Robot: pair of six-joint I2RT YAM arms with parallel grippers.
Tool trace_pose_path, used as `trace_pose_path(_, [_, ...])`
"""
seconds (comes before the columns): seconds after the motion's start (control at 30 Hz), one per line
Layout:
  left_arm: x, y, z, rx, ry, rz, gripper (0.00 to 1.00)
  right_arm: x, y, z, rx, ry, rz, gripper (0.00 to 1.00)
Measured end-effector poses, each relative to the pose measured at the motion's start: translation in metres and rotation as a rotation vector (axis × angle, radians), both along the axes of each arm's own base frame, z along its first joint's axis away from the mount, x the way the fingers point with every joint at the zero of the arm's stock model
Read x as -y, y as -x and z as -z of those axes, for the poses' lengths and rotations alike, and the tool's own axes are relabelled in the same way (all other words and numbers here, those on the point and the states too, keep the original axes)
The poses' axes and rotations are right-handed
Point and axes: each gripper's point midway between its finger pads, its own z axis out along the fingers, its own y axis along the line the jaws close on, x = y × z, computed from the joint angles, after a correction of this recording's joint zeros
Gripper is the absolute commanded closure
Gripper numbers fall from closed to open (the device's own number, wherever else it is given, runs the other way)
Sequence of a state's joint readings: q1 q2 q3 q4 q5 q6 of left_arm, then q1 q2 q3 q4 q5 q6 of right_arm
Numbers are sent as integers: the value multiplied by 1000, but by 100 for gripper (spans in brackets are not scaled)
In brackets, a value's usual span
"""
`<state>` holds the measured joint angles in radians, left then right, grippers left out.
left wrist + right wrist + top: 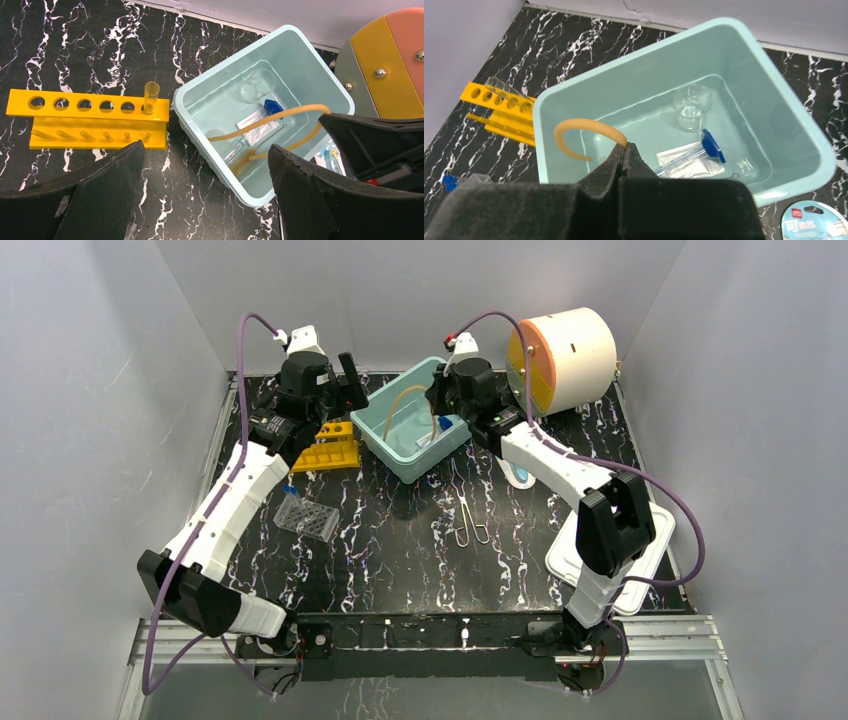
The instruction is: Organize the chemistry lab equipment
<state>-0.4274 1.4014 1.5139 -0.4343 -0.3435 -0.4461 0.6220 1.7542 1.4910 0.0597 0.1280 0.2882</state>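
At the near right of the bench (420, 570), a white tray (655, 525) lies under the right arm's elbow. Left of centre sits a clear holed block (305, 517), with a small blue cap (290, 488) showing just beyond it. One pair of metal tongs lies mid-bench, well apart from the rest.

Farther in on the left stands the yellow rack (90, 120). One clear tube (151, 96) sits in its end hole nearest the bin. The left fingers (338, 388) hang above the rack, spread wide and released, with nothing between them.

Just right of the rack, set at an angle, is the pale blue bin (295, 47). Inside it are:
- a small glass beaker (692, 105), toward the far side
- a blue-capped tube (704, 147), lying on a clear packet (684, 167)
- a thin brush (245, 160), by the near wall

The right fingers (624, 150) are clenched on the amber tubing (579, 132) above the bin. The tubing curves away from them and its free length dips inside.

On the bench to the right of the bin lies a round blue-and-white pack (809, 222). At the far right stands a white drum (580, 350) with an orange and yellow face.
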Motion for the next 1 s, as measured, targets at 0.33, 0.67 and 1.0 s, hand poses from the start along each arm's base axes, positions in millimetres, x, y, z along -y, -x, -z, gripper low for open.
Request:
trace_pose_path(0.33, [-1,0,0,1,-15,2,7,-6,4,43,-81,73,-1,90])
trace_pose_path(0.67, [-1,0,1,0,-29,14,7,19,7,65,-165,217,79,53])
trace_pose_path(1.0, [2,0,1,1,-23,31,7,35,17,7,-112,188,119,40])
